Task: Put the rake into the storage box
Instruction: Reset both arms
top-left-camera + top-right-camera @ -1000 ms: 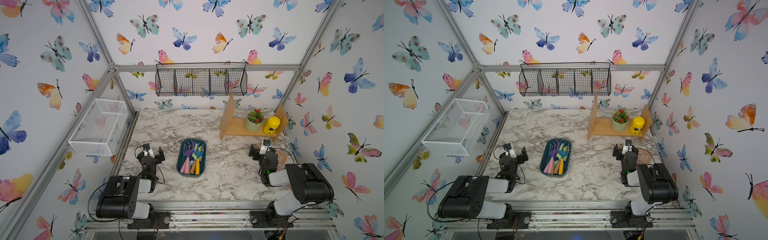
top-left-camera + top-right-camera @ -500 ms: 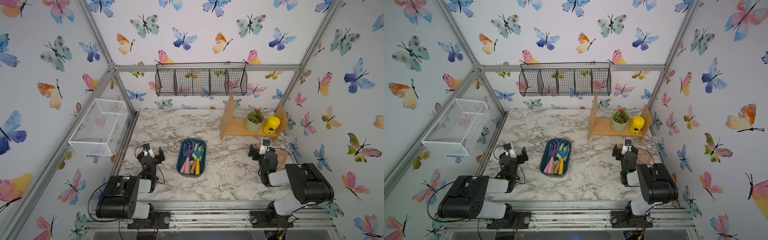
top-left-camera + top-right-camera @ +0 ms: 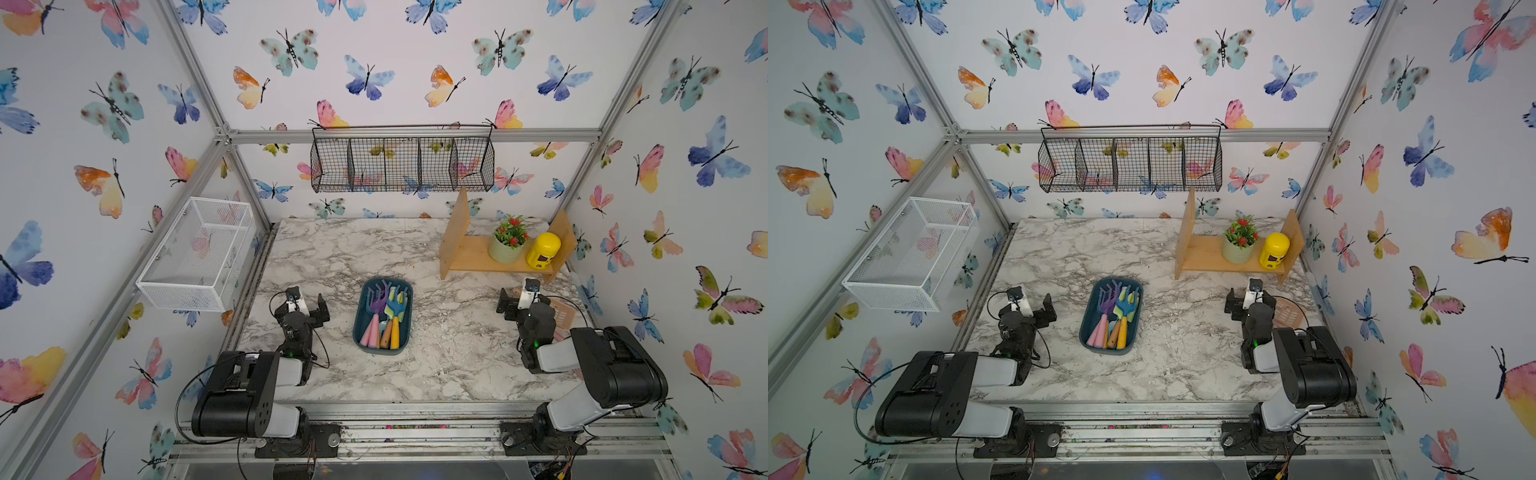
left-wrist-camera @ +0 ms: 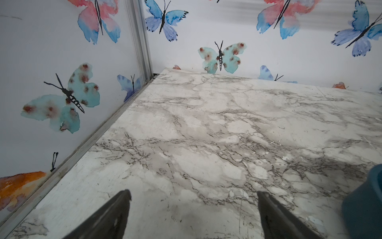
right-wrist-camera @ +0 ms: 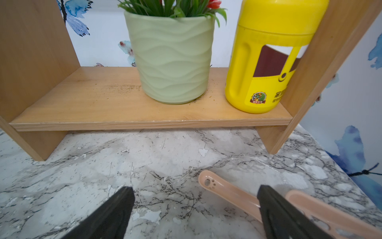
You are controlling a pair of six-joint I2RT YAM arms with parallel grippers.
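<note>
Marble-patterned tabletop (image 3: pixel 449 353) carries the shallow teal-blue plastic storage box (image 3: pixel 380 349), in which the purple-headed, pink-handled plastic rake (image 3: pixel 376 301) is laid (judged light, stiff, rather slippery; best gripped at the handle). On either side of the box, the left gripper (image 4: pixel 194 193) and right gripper (image 5: pixel 195 189) are spread wide, empty.

Illegible characters on yellow bottle (image 5: pixel 244 62)

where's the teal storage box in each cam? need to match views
Top view: storage box mid-table, near the picture's centre.
Top view: same spot on the table, a little left of the picture's centre.
Left wrist: just a corner, cut off at the picture's edge, beside the left gripper.
Right wrist: not in it.
Shared landmark: marble table, in all four.
</note>
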